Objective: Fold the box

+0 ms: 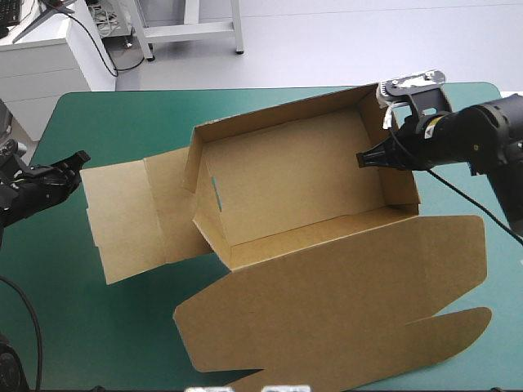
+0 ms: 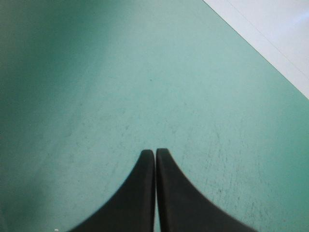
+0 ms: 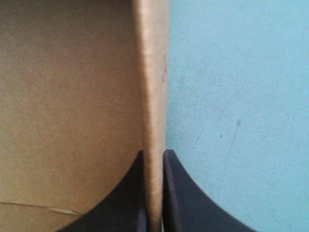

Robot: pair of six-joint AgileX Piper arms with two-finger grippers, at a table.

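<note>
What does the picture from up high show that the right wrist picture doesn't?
Only the high view: the whole box, walls up, lid flat, and the left hand near its left flap. Only the right wrist view: up close, the right hand pinching one wall, a finger each side. Both: brown box and teal-green table.

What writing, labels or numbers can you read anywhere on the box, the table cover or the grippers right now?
None can be read in any view.
The box is plain brown board, with no print on its tray, flaps or lid.
The teal-green cover bears no text.
The left gripper is plain black and the right gripper is black with a yellow band and a small white label, with no lettering to be read.
</note>
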